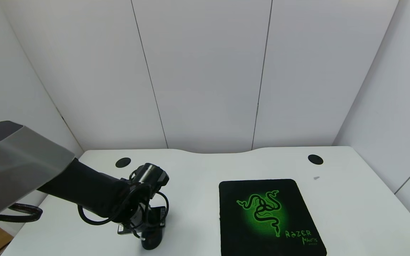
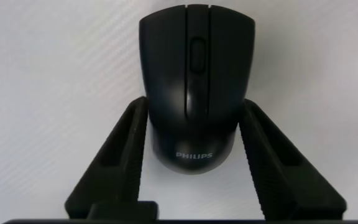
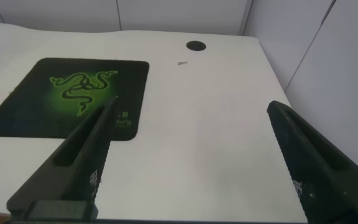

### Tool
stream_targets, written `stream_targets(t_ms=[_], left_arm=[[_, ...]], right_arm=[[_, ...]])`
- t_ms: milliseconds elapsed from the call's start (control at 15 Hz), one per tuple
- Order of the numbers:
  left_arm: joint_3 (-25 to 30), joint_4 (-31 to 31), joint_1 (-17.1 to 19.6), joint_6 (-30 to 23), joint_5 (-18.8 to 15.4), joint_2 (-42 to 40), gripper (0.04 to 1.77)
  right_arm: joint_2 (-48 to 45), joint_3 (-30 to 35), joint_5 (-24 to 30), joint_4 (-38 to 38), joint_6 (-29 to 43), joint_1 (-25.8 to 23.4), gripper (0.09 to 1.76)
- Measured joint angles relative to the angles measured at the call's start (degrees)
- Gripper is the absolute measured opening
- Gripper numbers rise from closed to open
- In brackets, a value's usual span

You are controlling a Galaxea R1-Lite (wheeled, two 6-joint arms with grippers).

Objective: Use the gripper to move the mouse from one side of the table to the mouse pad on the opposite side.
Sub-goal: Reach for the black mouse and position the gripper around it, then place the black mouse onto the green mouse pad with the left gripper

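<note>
The black PHILIPS mouse lies on the white table at its left front, seen under the arm in the head view. My left gripper reaches down over it, and its two fingertips press against the mouse's sides. The black mouse pad with the green Razer logo lies on the right half of the table and is bare. It also shows in the right wrist view. My right gripper is open and empty above the table's right side, out of the head view.
Two round black grommets sit near the table's curved far edge. A small grey speck lies to the right of the pad's far right corner. White wall panels enclose the table at the back and sides. Bare table lies between mouse and pad.
</note>
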Motion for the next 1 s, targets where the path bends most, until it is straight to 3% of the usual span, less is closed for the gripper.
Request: stream_targets(t_ms=[200, 733, 1000], left_arm=[[-0.1, 0.1, 0.0, 0.0, -0.1, 0.0, 0.92], [-0.3, 0.3, -0.5, 0.0, 0.0, -0.5, 0.91], [-2.8, 5.6, -0.7, -0.7, 0.0, -3.1, 0.90]], right_arm=[[0.0, 0.0, 0.0, 0.0, 0.0, 0.0, 1.71], [0.0, 0.0, 0.0, 0.0, 0.0, 0.0, 1.71], [0.0, 0.0, 0.0, 0.0, 0.0, 0.0, 1.71]])
